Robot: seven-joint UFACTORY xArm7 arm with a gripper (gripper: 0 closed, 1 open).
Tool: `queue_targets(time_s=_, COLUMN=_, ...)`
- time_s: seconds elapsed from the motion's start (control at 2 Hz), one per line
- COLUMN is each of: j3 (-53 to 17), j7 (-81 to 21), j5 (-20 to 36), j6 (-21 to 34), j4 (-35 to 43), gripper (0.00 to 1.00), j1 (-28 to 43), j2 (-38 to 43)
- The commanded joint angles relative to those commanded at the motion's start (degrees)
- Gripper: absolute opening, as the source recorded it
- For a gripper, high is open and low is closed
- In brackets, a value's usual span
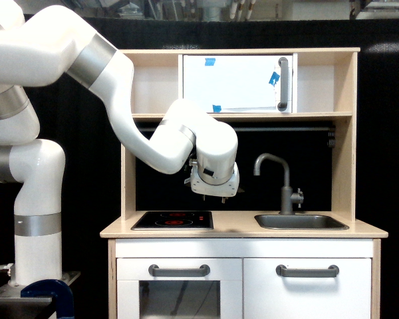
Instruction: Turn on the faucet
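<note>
While the approach is judged to be under way, the hand (215, 188) is held above the bench (243, 230); it is open. The faucet (284, 183) stands apart, toward the exterior view's right. Travel to its lever (298, 196) is called for next.

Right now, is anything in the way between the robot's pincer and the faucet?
Nothing visible is. The pincer hangs over the counter, between the stove and the sink. Only open air lies between it and the faucet to the exterior view's right. The pincer is open.
</note>
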Motion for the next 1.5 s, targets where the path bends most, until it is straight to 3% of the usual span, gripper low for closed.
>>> queue_targets(time_s=0.5, j3=0.38, j7=-4.32, j5=2.21, j6=-8.68, j4=-5.98, gripper=1.0, j1=-1.89, j2=-12.59)
queue_targets(time_s=1.0, j3=-1.06, j7=-3.36, j5=0.4, j6=-7.0, j4=-3.19, gripper=1.0, j1=2.11, j2=-16.14)
queue_targets(time_s=1.5, j3=1.59, j7=0.68, j5=-0.04, j6=-11.0, j4=-1.29, gripper=1.0, j1=6.48, j2=-18.37)
